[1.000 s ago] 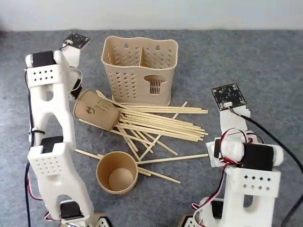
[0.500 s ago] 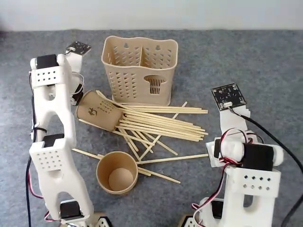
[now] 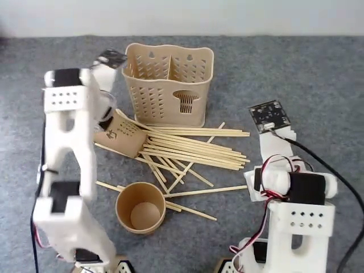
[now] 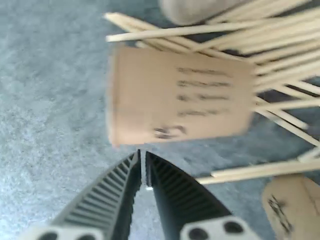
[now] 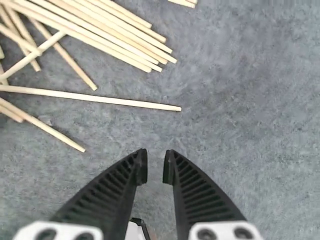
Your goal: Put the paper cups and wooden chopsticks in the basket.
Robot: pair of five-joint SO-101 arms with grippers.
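Paper cup (image 3: 120, 135) on its side just before the basket (image 3: 168, 85), among wooden chopsticks (image 3: 193, 149); left tool (image 4: 142, 156) closed, empty, beside it; right tool (image 5: 155, 167) slightly parted.

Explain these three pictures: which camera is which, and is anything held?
Two small robot arms sit at a grey carpeted table. The high view looks down from above; the other two come from a camera on each wrist. A basket stands there, with scattered wooden chopsticks, a lying paper cup and an upright paper cup. The left gripper, jaws shut, hangs beside the lying paper cup. The right gripper, jaws slightly apart, hangs over carpet near chopsticks. Neither holds anything.
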